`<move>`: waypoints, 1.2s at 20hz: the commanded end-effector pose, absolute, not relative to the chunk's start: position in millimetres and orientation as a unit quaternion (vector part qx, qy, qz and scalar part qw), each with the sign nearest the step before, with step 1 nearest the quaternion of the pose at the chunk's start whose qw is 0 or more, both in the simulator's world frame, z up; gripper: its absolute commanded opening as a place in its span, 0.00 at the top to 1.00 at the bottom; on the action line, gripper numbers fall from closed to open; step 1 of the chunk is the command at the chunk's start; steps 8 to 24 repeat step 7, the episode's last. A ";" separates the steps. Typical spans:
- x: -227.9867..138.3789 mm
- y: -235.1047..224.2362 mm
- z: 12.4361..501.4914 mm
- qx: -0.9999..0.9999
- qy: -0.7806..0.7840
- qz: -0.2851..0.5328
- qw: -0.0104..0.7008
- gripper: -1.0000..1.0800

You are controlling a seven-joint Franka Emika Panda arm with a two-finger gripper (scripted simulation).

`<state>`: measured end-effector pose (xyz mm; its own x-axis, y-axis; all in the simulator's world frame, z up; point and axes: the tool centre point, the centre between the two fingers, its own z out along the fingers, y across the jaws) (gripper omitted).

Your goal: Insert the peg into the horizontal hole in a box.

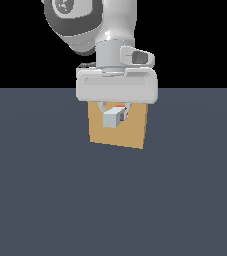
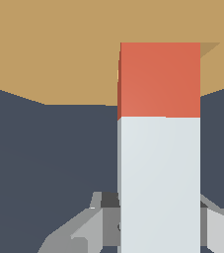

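claw (image 1: 116, 111) clamped on peg (image 2: 159, 148) | orange end twd box (image 1: 133, 131) | floor (image 1: 45, 190) bare

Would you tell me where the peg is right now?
In the exterior view, the peg is held between the fingers, just below the hand, in front of the tan box.

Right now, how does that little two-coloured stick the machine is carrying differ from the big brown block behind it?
The peg is far smaller than the box. The peg has two colours, a white part and an orange-red part, while the box is plain tan all over. The peg is held off the floor in the gripper, whereas the box rests on the floor. Both have flat faces and square edges.
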<state>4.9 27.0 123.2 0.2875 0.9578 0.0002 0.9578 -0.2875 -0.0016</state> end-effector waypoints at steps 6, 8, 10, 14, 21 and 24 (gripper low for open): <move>15.0 53.4 124.7 -0.803 -0.596 -0.001 0.000 1.00; 15.1 53.7 124.7 -0.803 -0.596 -0.001 0.000 1.00; 15.1 53.7 124.7 -0.803 -0.596 -0.001 0.000 1.00; 15.1 53.7 124.7 -0.803 -0.596 -0.001 0.000 1.00; 15.1 53.7 124.7 -0.803 -0.596 -0.001 0.000 1.00; 15.1 53.7 124.7 -0.803 -0.596 -0.001 0.000 1.00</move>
